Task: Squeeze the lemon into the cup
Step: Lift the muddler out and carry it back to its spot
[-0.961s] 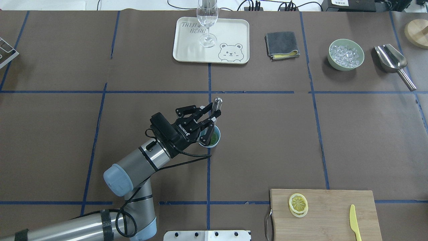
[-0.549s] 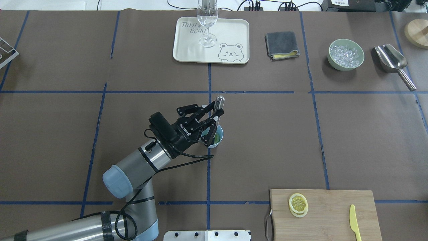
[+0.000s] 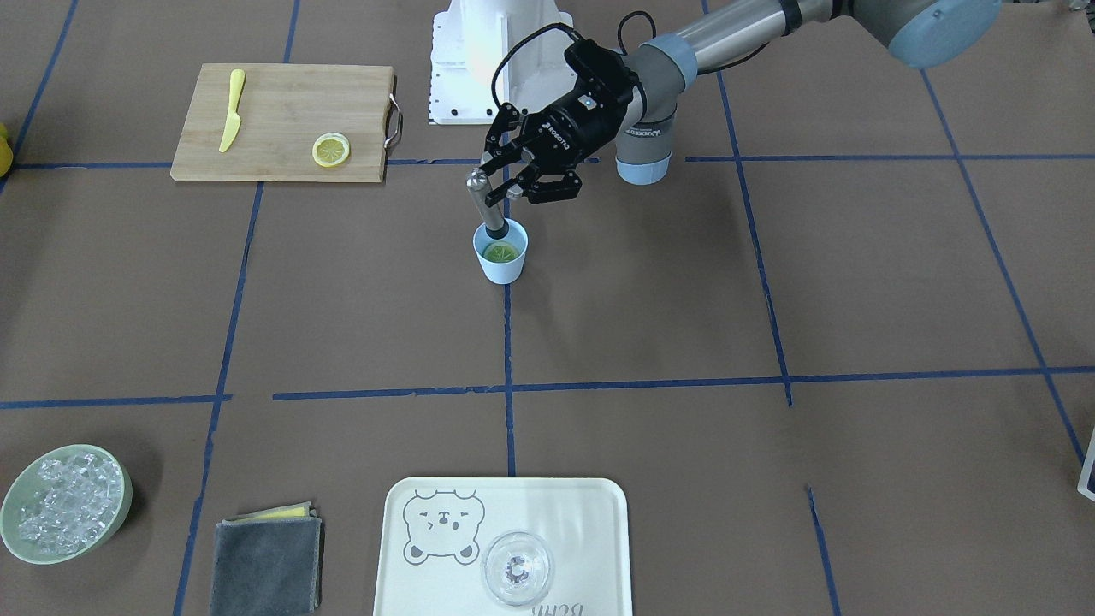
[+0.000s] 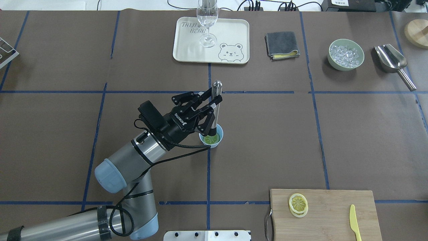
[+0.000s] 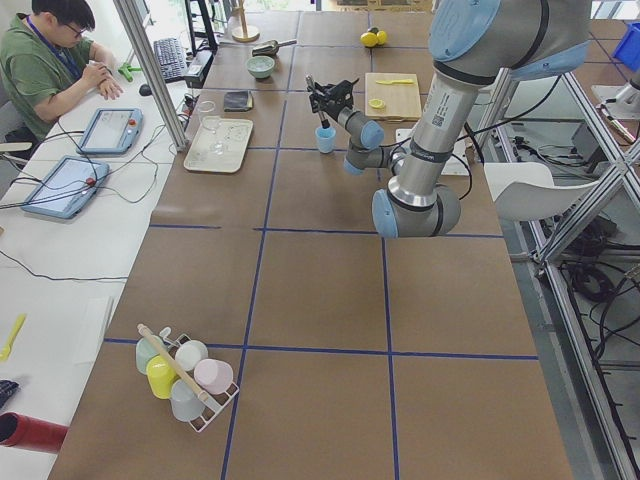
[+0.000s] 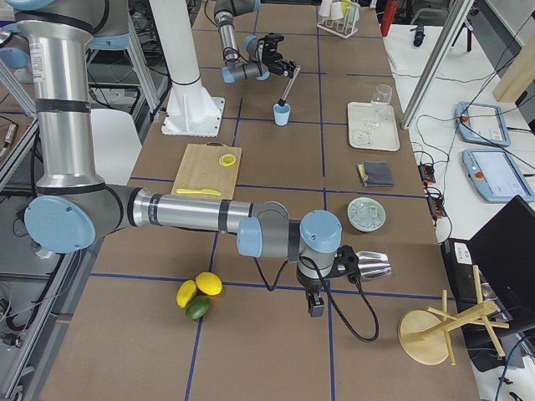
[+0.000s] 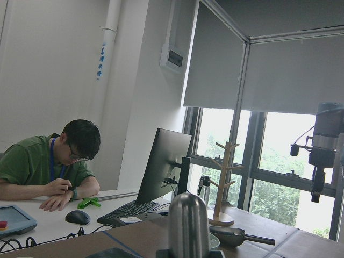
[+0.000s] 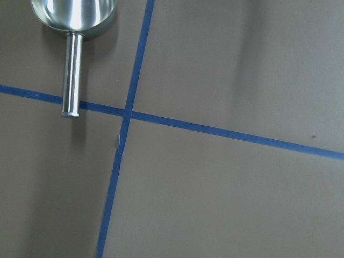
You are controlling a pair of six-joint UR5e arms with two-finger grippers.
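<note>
Clamps with the left gripper (image 4: 215, 102) around a slim silver metal rod (image 4: 217, 86), tilted, lower end inside the mouth of the small pale-blue tapered plastic cup (image 4: 211, 145), just below the fingers. Inside the cup, a thin round green lemon slice (image 4: 210, 139); contact with the rod unclear. Well apart, a bamboo cutting board (image 4: 334, 217) bearing a second slice (image 4: 298, 204) and a flat yellow plastic knife (image 4: 354, 217). Beside a steel scoop (image 6: 372, 266), the right gripper (image 6: 316, 304); cannot tell whether spread or closed.

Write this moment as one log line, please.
left gripper: shut on metal pestle; pestle tip: inside cup, over lemon; contact: cannot tell
</note>
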